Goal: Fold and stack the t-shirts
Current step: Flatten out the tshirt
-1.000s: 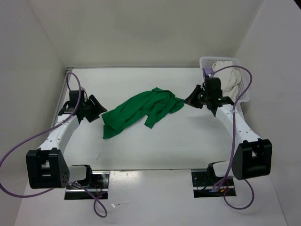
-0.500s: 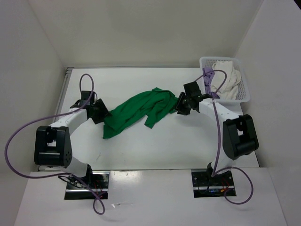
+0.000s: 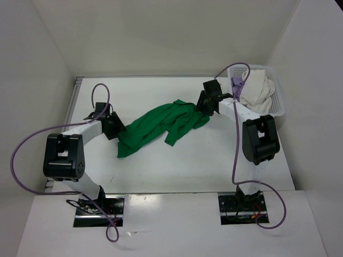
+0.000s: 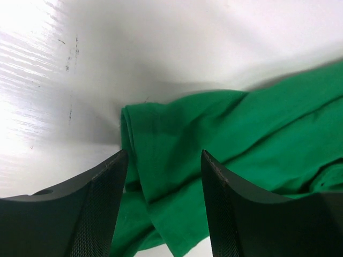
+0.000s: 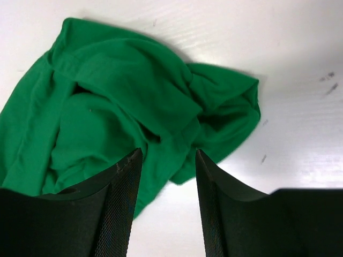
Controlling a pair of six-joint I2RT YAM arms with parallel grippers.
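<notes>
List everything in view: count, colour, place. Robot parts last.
green shirt: one, bright green, crumpled mid-table between the grippers
white shirt: one, cream, in the basket
purple shirt: one, lavender, at the basket's left edge, mostly hidden
basket: one, white mesh, far right corner of the table
table: one, white
cables: two, purple, one looping from each arm
left gripper: one, black, open at the green shirt's left end
right gripper: one, black, open at its right end
</notes>
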